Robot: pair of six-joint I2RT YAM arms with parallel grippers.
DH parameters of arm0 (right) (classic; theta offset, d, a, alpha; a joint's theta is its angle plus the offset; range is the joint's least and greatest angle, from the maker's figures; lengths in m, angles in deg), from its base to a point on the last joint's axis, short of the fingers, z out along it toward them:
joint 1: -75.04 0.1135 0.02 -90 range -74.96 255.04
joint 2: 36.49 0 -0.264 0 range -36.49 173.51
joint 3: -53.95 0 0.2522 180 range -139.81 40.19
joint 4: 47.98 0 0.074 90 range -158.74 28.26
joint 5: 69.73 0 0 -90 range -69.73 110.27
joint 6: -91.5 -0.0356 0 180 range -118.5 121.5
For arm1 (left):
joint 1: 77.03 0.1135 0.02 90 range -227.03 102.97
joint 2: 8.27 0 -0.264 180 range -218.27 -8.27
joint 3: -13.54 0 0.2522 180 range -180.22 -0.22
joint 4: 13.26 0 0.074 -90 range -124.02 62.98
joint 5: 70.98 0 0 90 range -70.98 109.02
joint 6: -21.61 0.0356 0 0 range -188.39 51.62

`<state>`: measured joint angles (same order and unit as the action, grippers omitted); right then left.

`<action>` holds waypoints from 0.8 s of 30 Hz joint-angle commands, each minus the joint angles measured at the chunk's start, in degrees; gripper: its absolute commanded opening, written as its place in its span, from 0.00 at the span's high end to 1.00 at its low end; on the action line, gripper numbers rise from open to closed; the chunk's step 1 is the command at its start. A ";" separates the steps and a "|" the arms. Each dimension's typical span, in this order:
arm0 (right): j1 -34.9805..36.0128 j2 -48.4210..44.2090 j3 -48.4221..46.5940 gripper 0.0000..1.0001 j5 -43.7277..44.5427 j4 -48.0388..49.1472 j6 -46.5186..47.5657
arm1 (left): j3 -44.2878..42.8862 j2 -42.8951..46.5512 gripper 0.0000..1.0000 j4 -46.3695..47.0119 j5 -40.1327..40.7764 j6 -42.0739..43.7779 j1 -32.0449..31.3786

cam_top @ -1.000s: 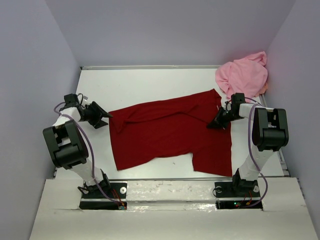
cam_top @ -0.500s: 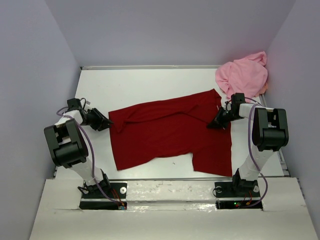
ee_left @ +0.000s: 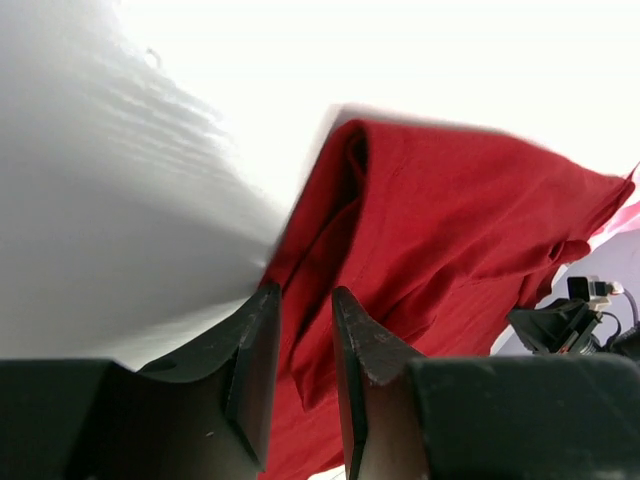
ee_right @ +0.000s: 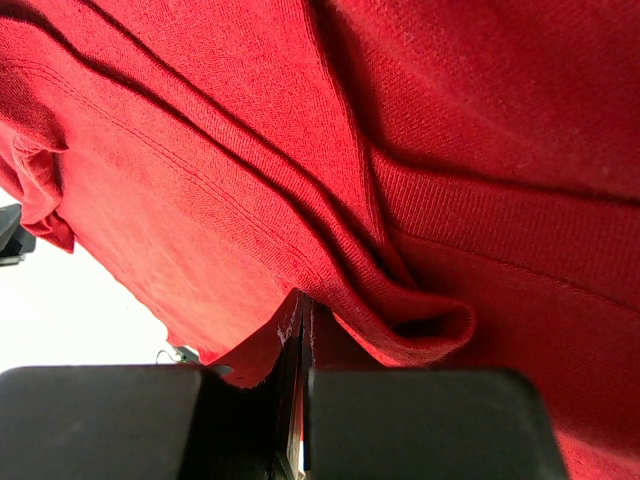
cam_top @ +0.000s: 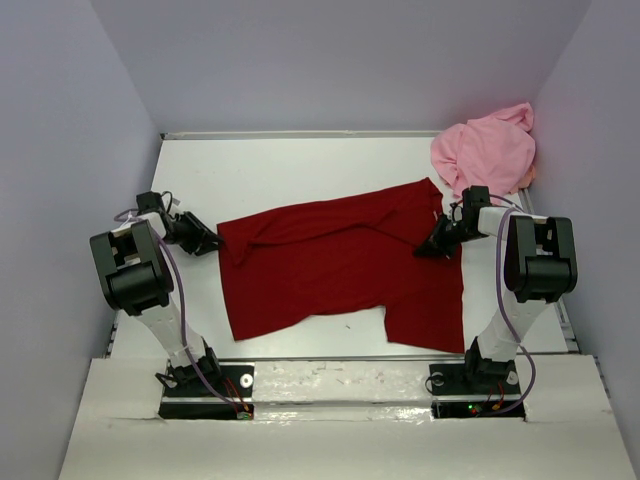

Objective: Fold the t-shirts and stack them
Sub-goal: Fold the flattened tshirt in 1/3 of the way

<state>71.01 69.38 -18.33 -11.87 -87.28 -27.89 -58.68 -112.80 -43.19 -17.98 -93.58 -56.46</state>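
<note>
Left gripper [cam_top: 207,240] sat at left edge of spread plain dark red cloth t-shirt [cam_top: 340,265], jaws part open astride cloth edge. Right gripper [cam_top: 432,248], jaws closed, pinched a fold inward from its right edge. Crumpled light pink cloth t-shirt [cam_top: 487,150] lay beyond far-right corner.

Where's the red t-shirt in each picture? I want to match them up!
Top external: the red t-shirt lies spread across the middle of the table.
Left wrist: it covers the centre and right of the picture.
Right wrist: it fills nearly the whole picture, very close.
Shared landmark: the white table, which is bare on the left in the left wrist view and at the lower left in the right wrist view.
</note>
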 commanded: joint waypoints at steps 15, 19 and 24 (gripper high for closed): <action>0.78 1.45 0.16 1.00 4.89 -0.21 1.26 | -2.72 -1.64 0.67 3.41 -2.03 -1.88 -0.89; 0.78 1.54 0.16 1.00 4.81 -0.21 1.26 | -2.63 -1.55 0.67 4.47 -2.29 -3.28 -2.12; 0.78 1.80 -0.01 1.00 4.72 -0.21 1.26 | -3.24 -1.73 0.67 5.09 -2.47 -3.99 -3.44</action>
<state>71.01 69.38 -18.33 -11.87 -87.28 -27.89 -59.62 -114.50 -39.21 -18.54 -96.48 -58.86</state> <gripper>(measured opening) 0.009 0.331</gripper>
